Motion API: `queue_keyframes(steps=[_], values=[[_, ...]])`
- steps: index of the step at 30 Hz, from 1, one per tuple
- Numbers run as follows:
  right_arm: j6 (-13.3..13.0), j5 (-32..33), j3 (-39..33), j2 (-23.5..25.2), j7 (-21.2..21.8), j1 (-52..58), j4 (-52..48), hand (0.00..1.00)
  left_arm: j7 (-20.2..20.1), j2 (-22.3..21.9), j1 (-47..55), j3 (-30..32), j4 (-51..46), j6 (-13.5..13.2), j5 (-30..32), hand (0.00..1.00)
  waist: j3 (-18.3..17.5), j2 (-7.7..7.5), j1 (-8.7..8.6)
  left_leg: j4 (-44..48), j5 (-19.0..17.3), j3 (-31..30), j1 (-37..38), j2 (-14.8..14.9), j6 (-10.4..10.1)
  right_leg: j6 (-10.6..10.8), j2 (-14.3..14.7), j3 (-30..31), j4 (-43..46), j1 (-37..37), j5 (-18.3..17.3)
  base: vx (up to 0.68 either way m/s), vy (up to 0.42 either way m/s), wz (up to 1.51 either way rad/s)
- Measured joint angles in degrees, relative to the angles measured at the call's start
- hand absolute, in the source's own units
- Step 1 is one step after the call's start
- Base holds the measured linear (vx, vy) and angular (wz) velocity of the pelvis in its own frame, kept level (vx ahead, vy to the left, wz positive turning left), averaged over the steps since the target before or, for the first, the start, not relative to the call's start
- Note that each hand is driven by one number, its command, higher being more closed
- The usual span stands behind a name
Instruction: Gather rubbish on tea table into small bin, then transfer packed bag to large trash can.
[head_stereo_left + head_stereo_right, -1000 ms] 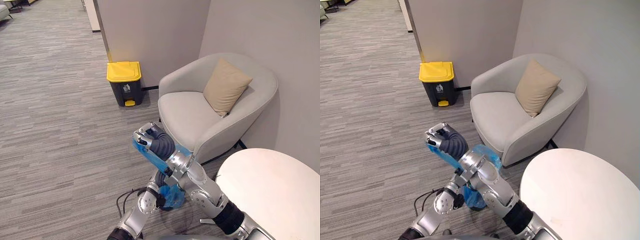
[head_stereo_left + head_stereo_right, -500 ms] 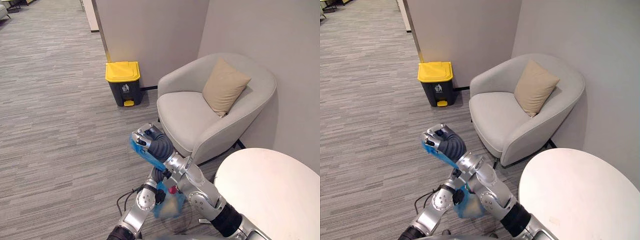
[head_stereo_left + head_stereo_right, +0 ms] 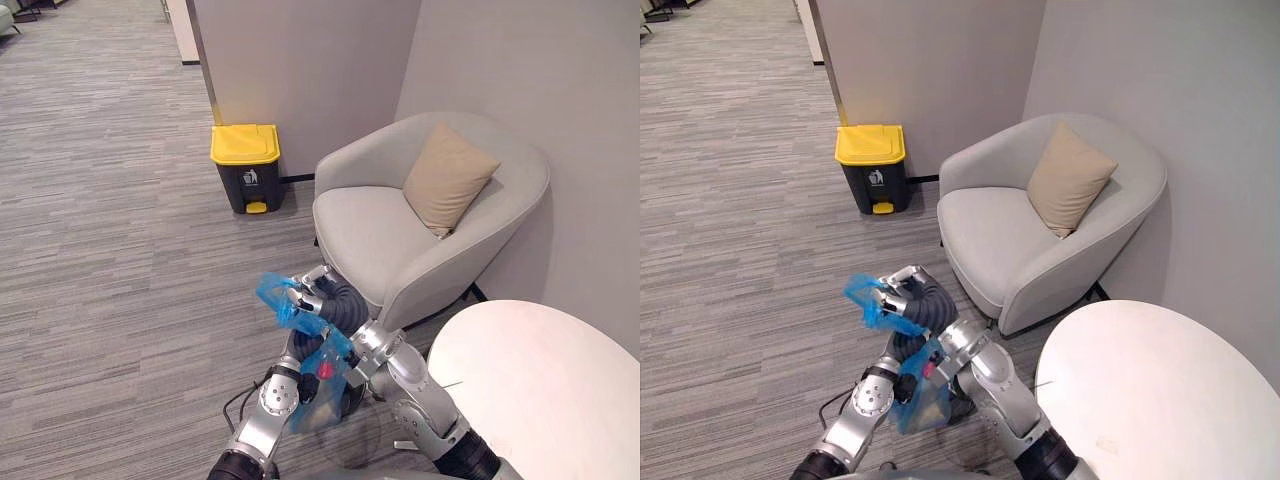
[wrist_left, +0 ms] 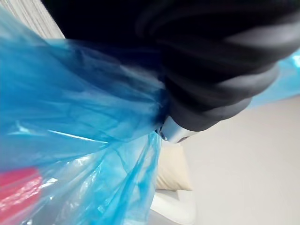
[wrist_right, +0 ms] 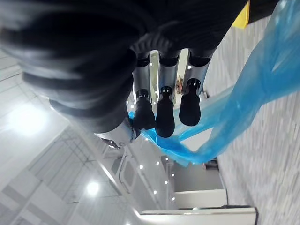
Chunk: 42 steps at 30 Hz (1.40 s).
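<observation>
Beside armchair (image 3: 380,235), right robot hand (image 3: 322,298) lower now, gripping blue bag (image 3: 320,390).

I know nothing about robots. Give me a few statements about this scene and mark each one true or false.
1. The right robot hand has its fingers curled round a blue bag. True.
2. The trash can by the wall has its yellow lid open. False: the lid is shut.
3. A beige cushion leans in the armchair. True.
4. The blue bag already lies inside the trash can. False: it hangs from the robot hand, well apart from the can.
5. Something red shows through the bag. True.
</observation>
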Motion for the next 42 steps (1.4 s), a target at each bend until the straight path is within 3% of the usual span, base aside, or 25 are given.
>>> queue_keyframes(steps=[5,9,15,23,29,42], values=[[-2.3,-13.8,-1.9,-2.5,-1.7,1.8,0.1,0.0,0.0,0.2,0.1,2.5,1.2,-0.8,0.0,1.0,0.0,-0.01,-0.14,0.0,0.0,0.0,0.1,0.0,0.0,0.0,0.0,0.0,0.0,0.1,0.0,0.0,0.0,0.0],[-4.0,-21.2,-2.5,-3.8,-3.6,3.0,0.2,0.0,0.1,0.5,0.4,3.1,1.7,-1.0,0.0,1.0,0.0,-0.02,-0.03,0.0,0.0,0.0,0.2,0.0,0.0,0.0,0.0,0.0,0.0,0.1,0.0,0.0,0.0,0.0],[-4.3,-27.1,-3.6,-3.9,-5.7,4.2,2.5,0.0,0.3,0.5,1.1,6.1,3.1,-1.1,-0.1,1.0,0.0,-0.01,-0.08,0.0,0.0,0.0,0.4,0.0,0.0,0.0,0.0,0.0,0.0,0.4,0.0,0.0,0.0,0.0],[-4.5,-27.6,-12.2,-2.4,-8.7,7.0,7.9,0.0,0.1,1.6,5.6,12.5,3.5,-1.1,-1.8,1.0,0.5,0.2,-0.08,-0.3,-0.3,0.0,0.7,-0.2,-0.4,0.3,-0.1,-0.1,-0.6,0.9,-0.2,0.0,0.0,0.0],[-4.0,-22.3,-20.0,-0.3,-9.6,8.1,16.3,0.0,-0.6,1.5,8.1,18.3,4.3,-1.1,-3.6,1.0,1.9,1.34,-0.12,-0.3,-0.5,0.0,0.6,-0.5,-0.5,0.3,-0.4,-0.1,-0.9,0.7,-0.2,0.0,0.0,0.0],[-1.4,-19.2,-27.1,2.0,-10.0,10.4,37.2,0.0,-5.0,1.2,11.4,20.9,13.0,-0.9,-5.7,1.0,3.2,2.42,0.03,0.0,-0.8,0.3,1.1,-1.0,-0.4,0.3,-0.6,0.3,-0.8,1.0,-0.2,0.0,0.0,0.0]])
